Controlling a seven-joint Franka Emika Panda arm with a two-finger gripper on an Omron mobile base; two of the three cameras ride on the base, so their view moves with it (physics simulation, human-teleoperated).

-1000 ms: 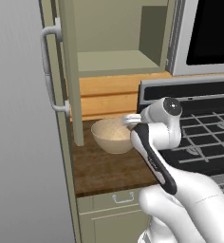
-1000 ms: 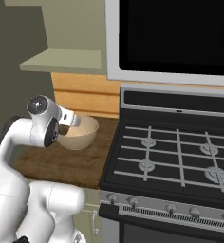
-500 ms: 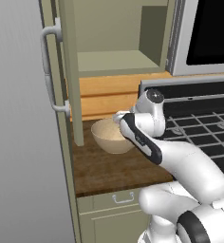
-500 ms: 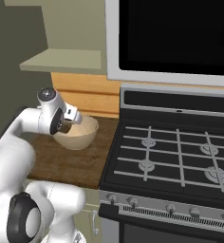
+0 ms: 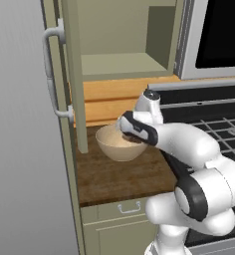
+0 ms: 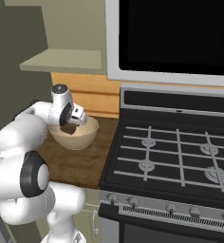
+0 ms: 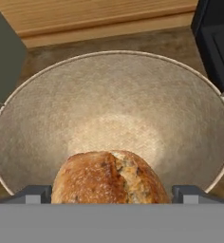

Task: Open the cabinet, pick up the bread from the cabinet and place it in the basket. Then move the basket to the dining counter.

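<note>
Woven basket (image 7: 109, 114): the hand view looks straight down into its tan bowl, which sits on the dark wood worktop (image 7: 109, 40).
Bread (image 7: 109, 178): brown and crusty, clamped between the two dark fingertips (image 7: 35, 193) at the bottom of the hand view, over the near part of the basket's hollow; I cannot tell whether it touches the weave.
Tool (image 5: 129, 130): closed on the bread; in the left base view it hangs over the basket (image 5: 120, 144), its load mostly hidden by the wrist.
Right base view: the tool (image 6: 77, 117) sits at the basket (image 6: 73, 135) rim, beside the black stove (image 6: 171, 156).
Cabinet (image 5: 124, 64): door swung open, its beige shelf shown in the left base view.
Change: the arm has folded forward since a second ago, bringing the tool from the basket's near side to over its bowl.
Basket contents: nothing lying loose on its floor.
</note>
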